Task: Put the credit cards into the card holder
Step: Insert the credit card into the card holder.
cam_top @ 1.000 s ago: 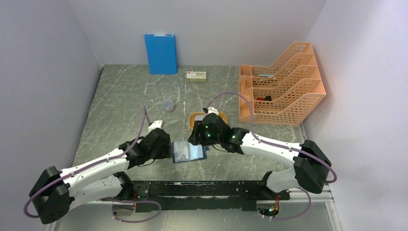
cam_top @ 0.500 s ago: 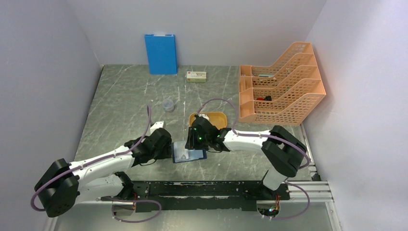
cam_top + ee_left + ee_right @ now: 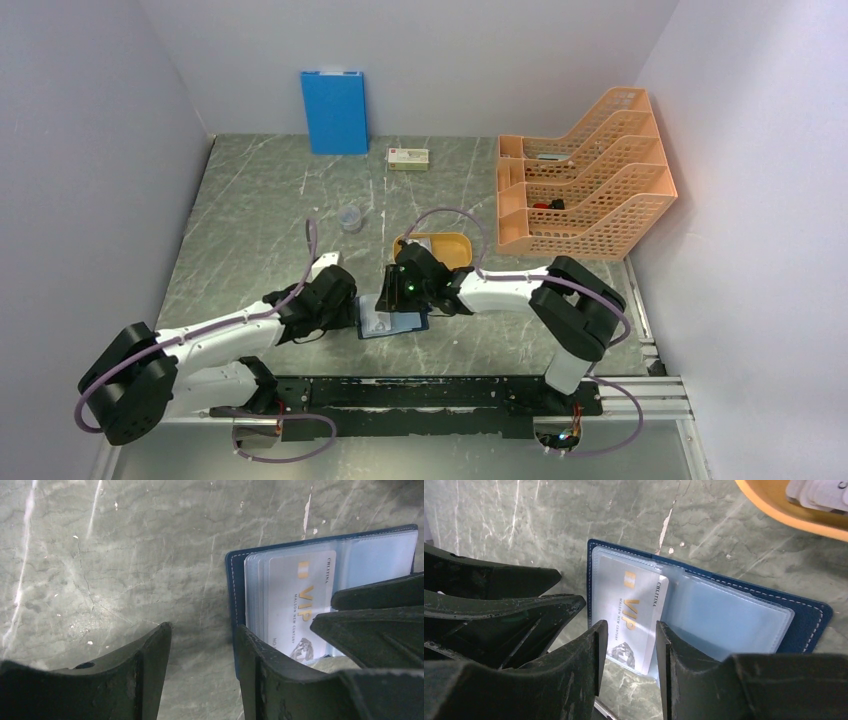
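The dark navy card holder (image 3: 400, 323) lies open on the table between both arms, its clear sleeves up. A pale credit card (image 3: 634, 610) with gold "VIP" print sits partly inside the left sleeve, its near end lying within the holder's edge. My right gripper (image 3: 629, 630) is open, its fingers straddling that near end; I cannot tell if they touch it. My left gripper (image 3: 202, 630) is open too, with its right finger (image 3: 247, 645) resting on the holder's left edge (image 3: 234, 585). More pale credit cards (image 3: 819, 492) lie in the orange tray (image 3: 774, 510).
The orange tray (image 3: 455, 243) sits just behind the holder. A small clear cup (image 3: 349, 217) stands to the left of it. At the back are a blue board (image 3: 333, 111) and a white box (image 3: 409, 158). Orange file racks (image 3: 585, 185) fill the right side.
My right gripper has moved left from beside the tray to over the holder's left page, and its jaws have narrowed. The left gripper has stayed at the holder's left edge.
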Tool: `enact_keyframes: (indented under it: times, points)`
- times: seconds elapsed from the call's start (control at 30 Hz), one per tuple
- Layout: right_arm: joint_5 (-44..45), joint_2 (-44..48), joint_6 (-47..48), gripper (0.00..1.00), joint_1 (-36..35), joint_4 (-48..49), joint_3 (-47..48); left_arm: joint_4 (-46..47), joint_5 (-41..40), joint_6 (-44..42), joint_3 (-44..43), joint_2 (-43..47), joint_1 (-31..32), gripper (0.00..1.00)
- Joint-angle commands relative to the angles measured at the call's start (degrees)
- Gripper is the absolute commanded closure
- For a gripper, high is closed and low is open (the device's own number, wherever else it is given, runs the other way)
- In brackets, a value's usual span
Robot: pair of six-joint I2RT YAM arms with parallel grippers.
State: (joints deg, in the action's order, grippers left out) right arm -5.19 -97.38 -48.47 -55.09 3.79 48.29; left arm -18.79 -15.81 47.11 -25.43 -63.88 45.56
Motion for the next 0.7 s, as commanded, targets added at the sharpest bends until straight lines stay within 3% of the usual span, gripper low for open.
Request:
enact_keyframes:
  times: [0.0, 0.23, 0.4, 0.53, 0.67]
  points:
    - [-2.83, -1.42, -0.99, 0.57, -0.01, 2.79, 0.46, 1.70, 1.64, -1.01, 0.95, -1.13, -0.47, 0.45]
    - [-5.52, -0.20, -2.04, 0.57, -0.01, 5.22, -0.85, 1.39, 1.95, -1.20, 0.57, -1.32, -0.47, 0.45]
    - [-0.07, 8.11, 1.13, 0.53, 2.08, -2.51, -0.55, -4.54, -0.43, -0.46, -2.09, 2.65, -0.47, 0.45]
    - [9.22, 15.73, 6.54, 0.46, 7.26, -12.19, 2.32, -10.15, -2.96, -0.28, -5.66, 10.06, -0.47, 0.43]
    - [9.80, 15.97, 9.84, 0.39, 15.36, -15.89, 4.83, -13.99, -4.95, -1.60, -9.03, 14.39, -0.47, 0.41]
